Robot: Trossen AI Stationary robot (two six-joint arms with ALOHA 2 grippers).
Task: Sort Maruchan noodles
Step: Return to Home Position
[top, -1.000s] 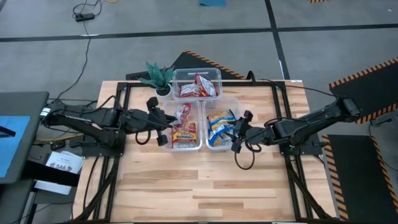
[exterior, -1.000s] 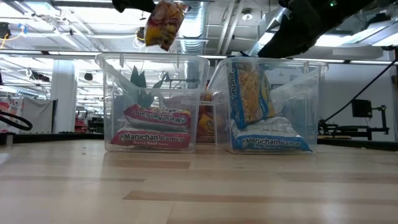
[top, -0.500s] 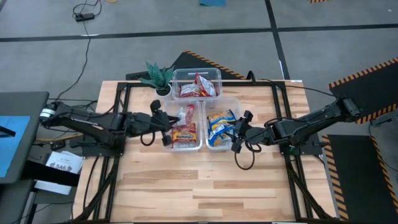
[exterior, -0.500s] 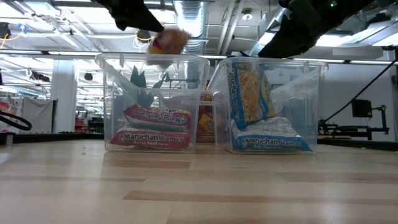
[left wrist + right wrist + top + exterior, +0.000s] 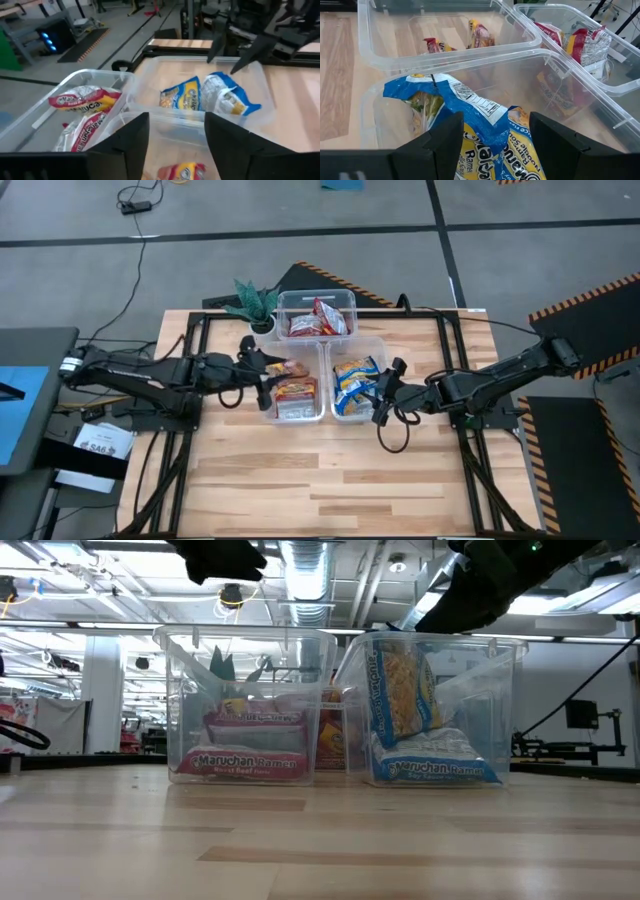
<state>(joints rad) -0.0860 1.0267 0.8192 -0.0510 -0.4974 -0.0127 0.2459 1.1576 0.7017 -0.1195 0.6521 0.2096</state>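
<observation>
From above, the left pincer (image 5: 264,372) hangs at the rim of a clear bin (image 5: 295,420). Red noodle packets (image 5: 294,392) lie just ahead of it and below. The right pincer (image 5: 383,398) hangs at the rim of the neighbouring bin (image 5: 355,421), with blue packets (image 5: 354,380) just ahead.

Level with the tabletop (image 5: 320,840), both arms sit close above the bin rims. Pulling away low could hook a wall and drag the light bin.

Left wrist camera: the fingers are spread wide with nothing between them.

Right wrist camera: the fingers are spread wider and empty, astride a raised blue packet. Its crinkled edge may snag and lift out.
</observation>
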